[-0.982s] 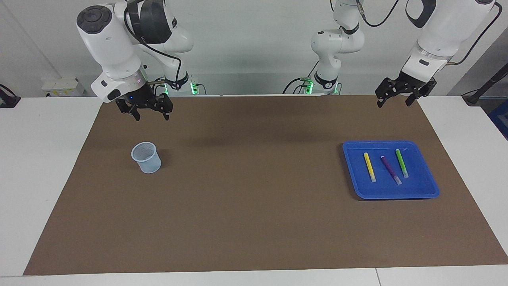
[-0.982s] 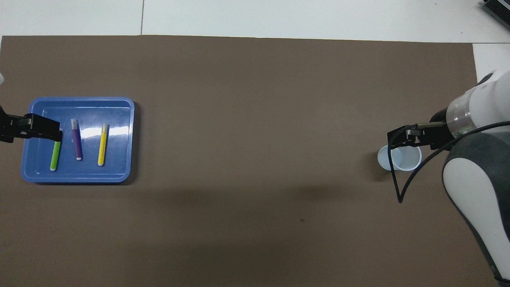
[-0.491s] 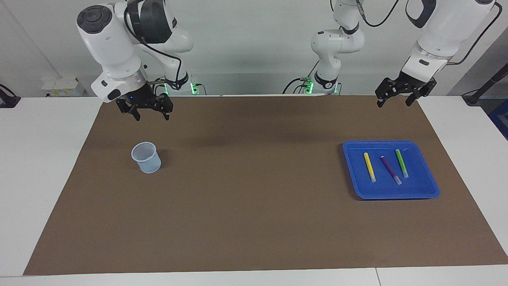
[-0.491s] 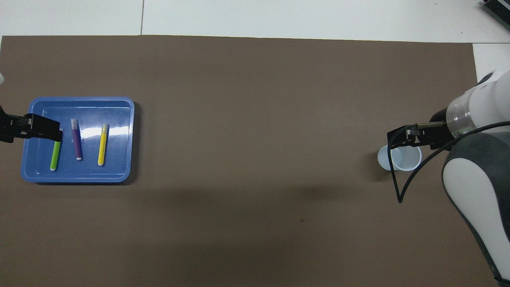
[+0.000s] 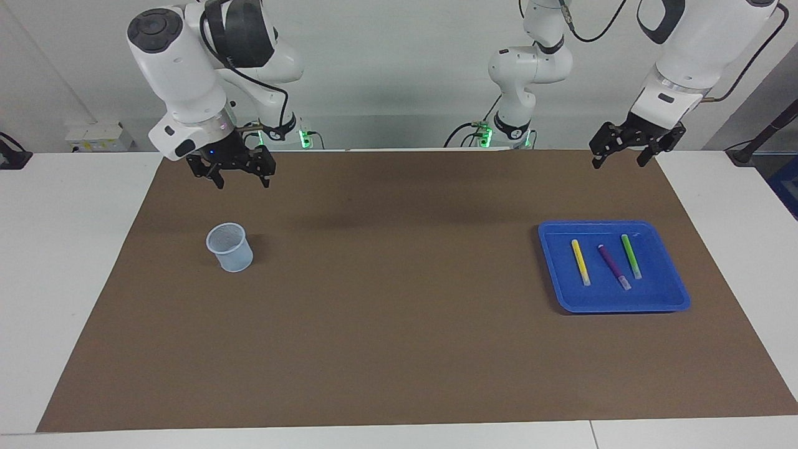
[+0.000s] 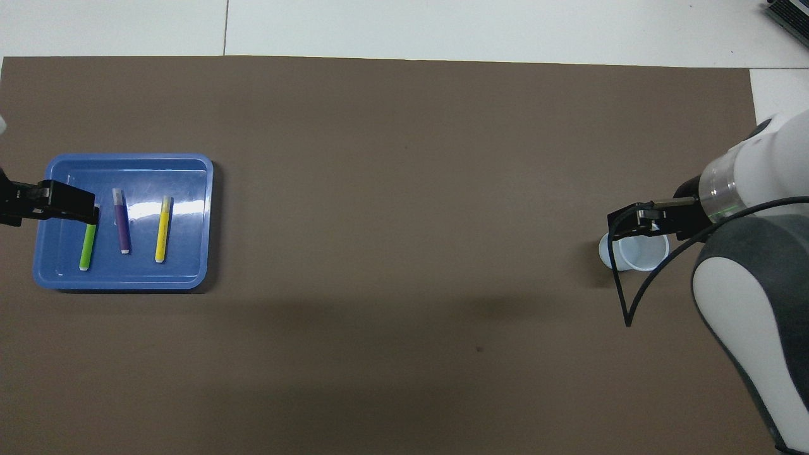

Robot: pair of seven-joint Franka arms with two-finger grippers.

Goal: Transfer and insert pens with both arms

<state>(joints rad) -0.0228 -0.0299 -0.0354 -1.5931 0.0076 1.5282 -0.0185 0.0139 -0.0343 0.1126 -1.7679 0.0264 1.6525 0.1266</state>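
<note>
Three pens lie side by side in a blue tray (image 5: 614, 308) (image 6: 126, 158): yellow (image 5: 580, 262) (image 6: 163, 229), purple (image 5: 614, 267) (image 6: 121, 221) and green (image 5: 631, 256) (image 6: 88, 245). My left gripper (image 5: 618, 164) (image 6: 63, 208) hangs open and empty, high over the mat at the tray's end. In the overhead view it covers the green pen's upper end. My right gripper (image 5: 242, 184) (image 6: 638, 218) hangs open and empty above the mat by a pale blue mesh cup (image 5: 230, 247) (image 6: 638, 256), touching nothing.
A brown mat (image 5: 399, 312) covers most of the white table. Two white arm bases with green lights (image 5: 517, 81) stand at the robots' edge. A black cable (image 6: 626, 297) loops from the right wrist over the cup.
The right gripper has drifted a little toward the left arm's end of the table, still above the cup's area. The left gripper, pens and cup have not moved.
</note>
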